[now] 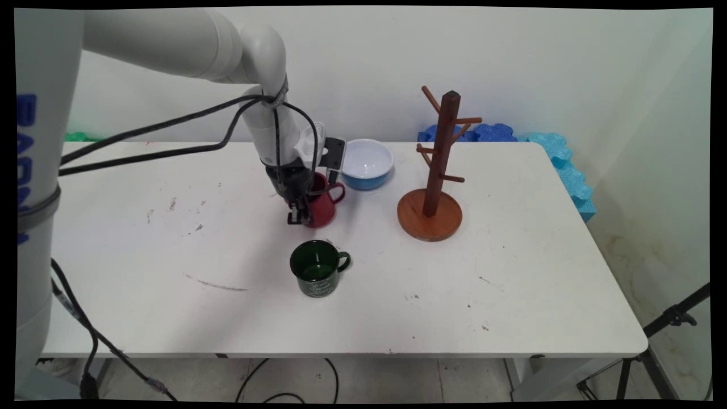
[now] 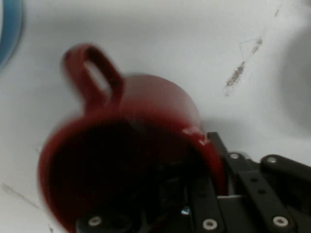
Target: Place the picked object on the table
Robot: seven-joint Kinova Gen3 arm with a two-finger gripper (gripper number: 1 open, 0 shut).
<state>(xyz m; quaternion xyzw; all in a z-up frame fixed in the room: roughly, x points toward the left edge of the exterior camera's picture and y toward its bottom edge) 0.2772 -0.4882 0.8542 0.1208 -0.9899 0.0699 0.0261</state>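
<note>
Gripper (image 1: 299, 216) is down at the red mug (image 1: 324, 207), mid-table, just left of the blue bowl (image 1: 367, 163). In the hand view the mug (image 2: 131, 160) fills most of the frame, opening toward the camera, handle up and left; one finger (image 2: 206, 194) runs outside the wall on the right, with the rim between it and the dark interior. The other finger looks to be inside the cup, but it is lost in shadow. So: fingers look pinched on the mug wall, though the actual contact is hard to make out. From the main view the arm's wrist and cables cover the mug's left side and most of its rim; only the right side and handle show. Mug looks slightly tilted; can't tell whether its base is touching the white table (image 1: 539, 272). Bowl is almost fully in view beside the wrist in the main view; only a blue sliver (image 2: 8, 29) is cut off at the hand view's top left. Green mug (image 1: 317, 267) stands upright nearer the front edge, apart from the gripper, handle to the right; its printed text is unreadable. Wooden mug tree (image 1: 436, 176) stands right of the bowl, pegs bare.
</note>
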